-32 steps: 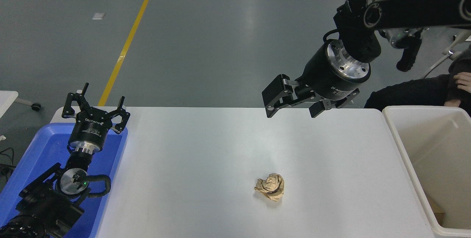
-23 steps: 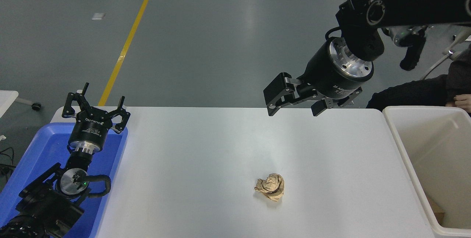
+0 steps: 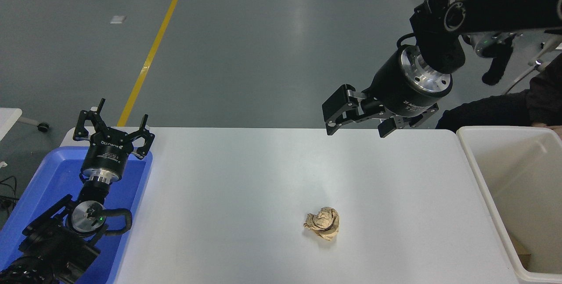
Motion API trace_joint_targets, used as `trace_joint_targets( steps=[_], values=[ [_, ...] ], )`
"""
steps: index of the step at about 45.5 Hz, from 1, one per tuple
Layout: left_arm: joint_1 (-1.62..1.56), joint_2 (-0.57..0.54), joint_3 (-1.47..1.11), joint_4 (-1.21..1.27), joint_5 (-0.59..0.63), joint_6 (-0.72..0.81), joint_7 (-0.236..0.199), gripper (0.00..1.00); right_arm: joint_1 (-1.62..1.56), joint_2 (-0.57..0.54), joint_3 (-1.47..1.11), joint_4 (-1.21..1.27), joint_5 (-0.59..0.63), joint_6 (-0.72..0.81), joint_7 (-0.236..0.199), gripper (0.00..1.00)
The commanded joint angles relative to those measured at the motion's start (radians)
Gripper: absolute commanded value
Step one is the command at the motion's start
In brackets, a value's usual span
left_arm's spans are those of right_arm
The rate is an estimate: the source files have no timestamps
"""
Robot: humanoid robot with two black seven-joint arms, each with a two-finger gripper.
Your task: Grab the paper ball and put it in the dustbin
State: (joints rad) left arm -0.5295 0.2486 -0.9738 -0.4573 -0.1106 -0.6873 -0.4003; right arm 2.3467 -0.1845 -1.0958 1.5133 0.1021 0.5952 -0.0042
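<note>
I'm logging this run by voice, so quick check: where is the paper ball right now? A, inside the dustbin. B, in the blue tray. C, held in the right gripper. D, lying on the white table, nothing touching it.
D: the paper ball lies on the bare white table, the open right gripper is up by the far edge, well apart from it, and the dustbin stands to its right.
</note>
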Motion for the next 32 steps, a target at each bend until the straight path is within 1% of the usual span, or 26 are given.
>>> trace_joint_targets(
  steps=[1, 9, 18, 25, 32],
  values=[
    [0.0, 0.0, 0.0, 0.0, 0.0, 0.0, 0.0, 1.0, -0.205, 0.02, 0.016, -0.054, -0.002, -0.127, 0.003, 1.0],
    [0.0, 0.0, 0.0, 0.0, 0.0, 0.0, 0.0, 1.0, -0.368, 0.092, 0.053, -0.14, -0.012, -0.215, 0.003, 1.0],
    [0.0, 0.0, 0.0, 0.0, 0.0, 0.0, 0.0, 1.0, -0.566, 0.183, 0.097, -0.266, -0.018, -0.235, 0.003, 1.0],
    [0.0, 0.0, 0.0, 0.0, 0.0, 0.0, 0.0, 1.0, -0.693, 0.185, 0.125, -0.329, -0.099, -0.236, 0.003, 1.0],
    [0.0, 0.0, 0.0, 0.0, 0.0, 0.0, 0.0, 1.0, -0.764, 0.185, 0.134, -0.375, -0.151, -0.236, 0.001, 1.0]
  ],
)
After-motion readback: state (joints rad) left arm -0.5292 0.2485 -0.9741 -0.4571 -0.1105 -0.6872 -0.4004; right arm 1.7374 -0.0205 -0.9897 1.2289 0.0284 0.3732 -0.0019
